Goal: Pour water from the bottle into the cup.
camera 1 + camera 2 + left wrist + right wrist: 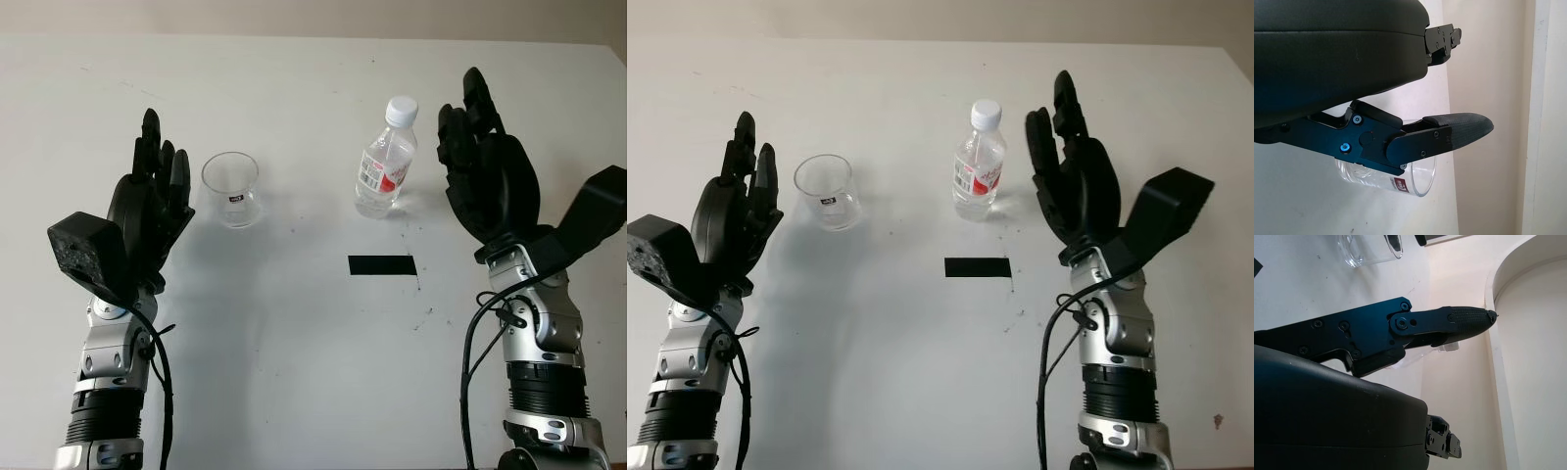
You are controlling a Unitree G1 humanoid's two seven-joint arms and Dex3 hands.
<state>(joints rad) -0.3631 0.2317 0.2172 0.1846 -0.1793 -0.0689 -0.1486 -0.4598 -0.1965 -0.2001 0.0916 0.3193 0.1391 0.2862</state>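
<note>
Both black hands hang open, left hand (147,201) beside the clear glass cup (231,189), right hand (485,166) beside the capped clear plastic bottle (385,164) on the white bench (294,323)

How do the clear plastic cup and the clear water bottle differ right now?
The clear plastic cup is short, wide and open-topped; the clear water bottle is taller, narrower and closed with a white cap. The cup carries a small dark mark, the bottle a red-and-white label. Both are transparent and stand upright on the white table, ungrasped.

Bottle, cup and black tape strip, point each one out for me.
bottle (384,168), left eye view, on its red and white label.
cup (231,190), left eye view, on its clear wall.
black tape strip (381,265), left eye view, its middle.
</note>
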